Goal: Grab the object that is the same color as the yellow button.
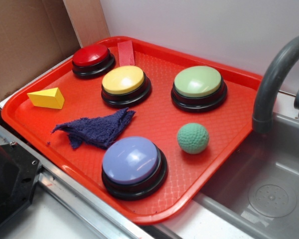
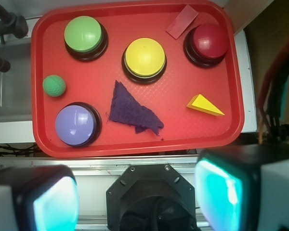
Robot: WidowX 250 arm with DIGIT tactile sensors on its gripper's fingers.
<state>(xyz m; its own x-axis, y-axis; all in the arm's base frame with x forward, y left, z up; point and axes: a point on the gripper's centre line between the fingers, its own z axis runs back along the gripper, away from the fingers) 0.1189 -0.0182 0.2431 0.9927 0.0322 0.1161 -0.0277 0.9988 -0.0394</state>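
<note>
1 tray (image 1: 157, 119) sits on the counter, with the sink (image 1: 269, 194) just beside it on the right and the faucet (image 1: 274, 74) rising at that shared edge. 8 items lie on the tray, placed as the exterior view shows them. Back-left corner: corner button (image 1: 93, 57), with a flat strip (image 1: 125, 53) just right of it against the back rim. Middle button (image 1: 123, 82) sits front-right of the corner button; right-hand button (image 1: 198, 84) is beside it, apart. Wedge block (image 1: 46, 98) lies near the left rim, left of the middle button. Cloth (image 1: 97, 128) lies in front of the middle button. Front button (image 1: 133, 163) sits just front-right of the cloth. Ball (image 1: 193, 138) sits right of the front button, in front of the right-hand button.
</note>
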